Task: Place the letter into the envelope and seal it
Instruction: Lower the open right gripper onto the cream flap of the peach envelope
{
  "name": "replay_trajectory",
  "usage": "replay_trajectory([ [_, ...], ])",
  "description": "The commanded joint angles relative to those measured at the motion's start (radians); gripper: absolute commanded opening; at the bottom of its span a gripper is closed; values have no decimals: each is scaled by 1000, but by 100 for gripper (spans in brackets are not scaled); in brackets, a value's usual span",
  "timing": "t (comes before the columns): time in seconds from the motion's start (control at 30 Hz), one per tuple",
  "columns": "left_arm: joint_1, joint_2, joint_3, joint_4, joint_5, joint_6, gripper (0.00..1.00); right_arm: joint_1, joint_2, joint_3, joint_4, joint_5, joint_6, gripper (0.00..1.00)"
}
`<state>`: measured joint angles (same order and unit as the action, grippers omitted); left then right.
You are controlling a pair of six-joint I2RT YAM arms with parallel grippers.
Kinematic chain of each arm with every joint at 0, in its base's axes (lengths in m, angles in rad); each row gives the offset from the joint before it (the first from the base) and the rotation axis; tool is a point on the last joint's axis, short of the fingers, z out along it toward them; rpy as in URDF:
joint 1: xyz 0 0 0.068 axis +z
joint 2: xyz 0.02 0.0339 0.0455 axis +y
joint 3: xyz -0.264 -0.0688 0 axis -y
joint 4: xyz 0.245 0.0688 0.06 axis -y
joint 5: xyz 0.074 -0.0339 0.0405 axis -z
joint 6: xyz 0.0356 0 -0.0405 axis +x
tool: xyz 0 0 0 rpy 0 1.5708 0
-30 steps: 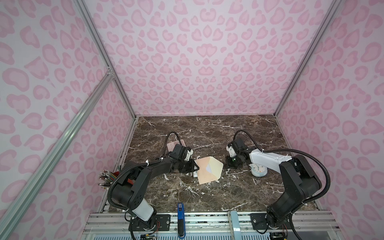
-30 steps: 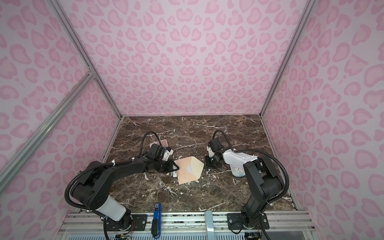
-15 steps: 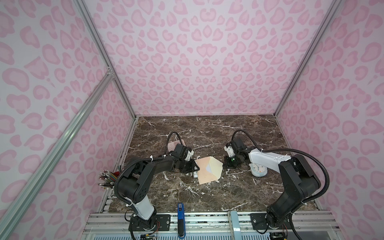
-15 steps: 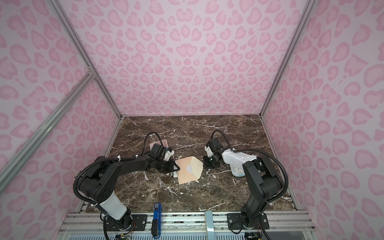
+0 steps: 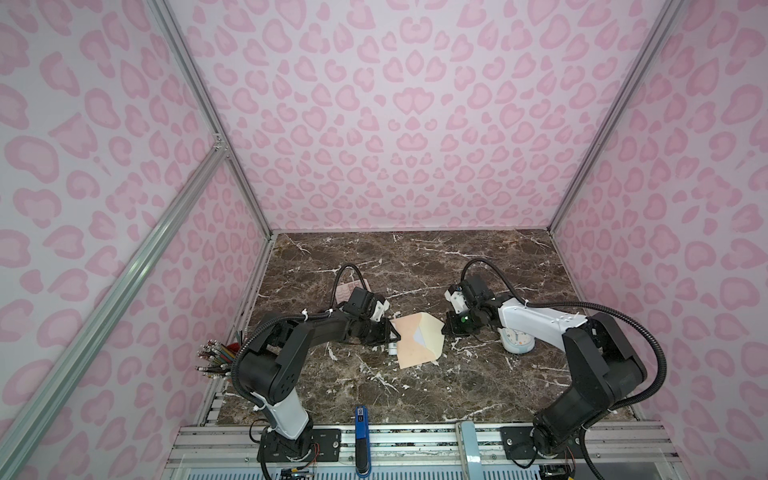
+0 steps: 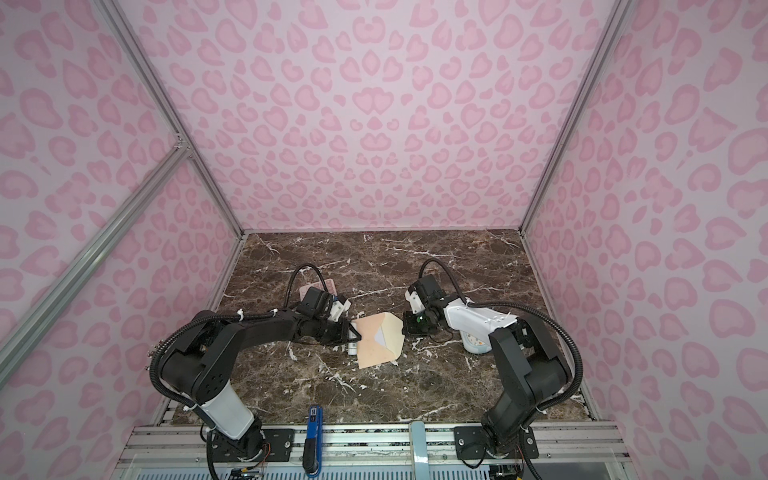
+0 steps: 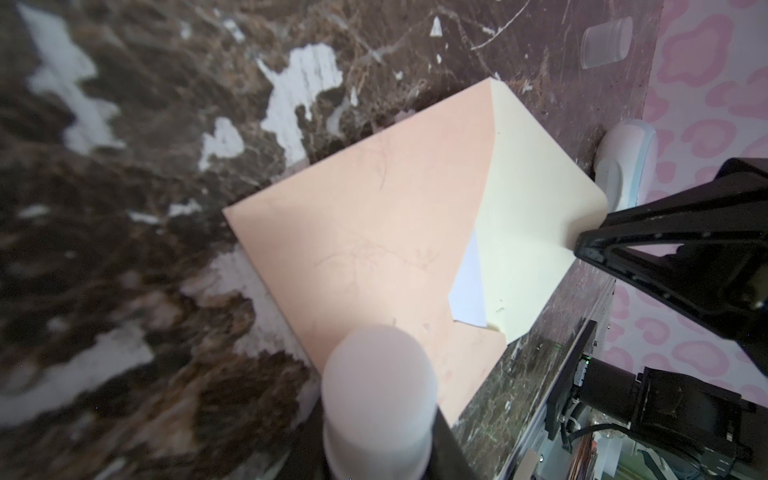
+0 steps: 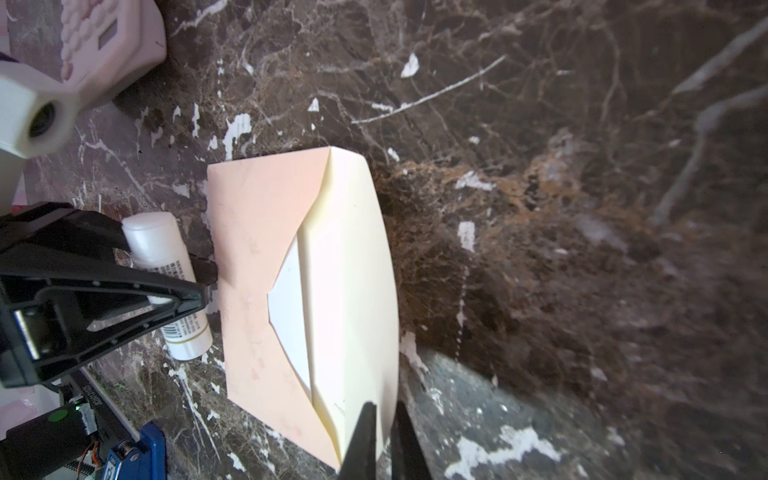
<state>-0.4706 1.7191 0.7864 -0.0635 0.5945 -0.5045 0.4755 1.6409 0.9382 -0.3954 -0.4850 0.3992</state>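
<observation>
The peach envelope [image 5: 409, 351] [image 6: 372, 349] [image 7: 365, 249] [image 8: 253, 291] lies mid-table with its cream flap [image 7: 528, 216] [image 8: 353, 291] raised off the body. A white sliver of the letter [image 5: 419, 338] [image 7: 467, 291] [image 8: 289, 307] shows in the opening; the rest is hidden inside. My left gripper [image 5: 392, 338] [image 6: 353, 334] [image 7: 378, 436] [image 8: 199, 286] is at the envelope's left edge, shut on a white glue stick [image 7: 378, 395] [image 8: 166, 282]. My right gripper [image 5: 446, 328] [image 6: 404, 330] [image 8: 384, 424] is shut on the flap's outer edge.
A pink calculator [image 5: 353, 289] [image 8: 95, 37] lies behind the left arm. A small white clock [image 5: 517, 343] [image 7: 627, 162] stands under the right arm. A bundle of pencils [image 5: 216, 357] is at the left wall. A small clear cap [image 7: 606, 41] lies near the wall.
The left arm's elbow has shifted a little. The right gripper has moved left and up, bending the envelope's flap inward; the left grip stays as it was.
</observation>
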Motion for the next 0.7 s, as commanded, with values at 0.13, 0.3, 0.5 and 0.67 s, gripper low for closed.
replay_trajectory([
  [0.13,0,5,-7,-41,-42,12,4,-10,-41,-14,12,-28,-13,31],
  [0.3,-2,8,-6,-41,-40,12,4,-59,-81,-22,-24,58,-7,28],
  [0.5,0,5,-5,-40,-38,12,4,-89,-29,-7,-63,123,-28,9],
  [0.67,0,10,-5,-40,-36,12,4,-87,28,-5,-42,97,-26,2],
])
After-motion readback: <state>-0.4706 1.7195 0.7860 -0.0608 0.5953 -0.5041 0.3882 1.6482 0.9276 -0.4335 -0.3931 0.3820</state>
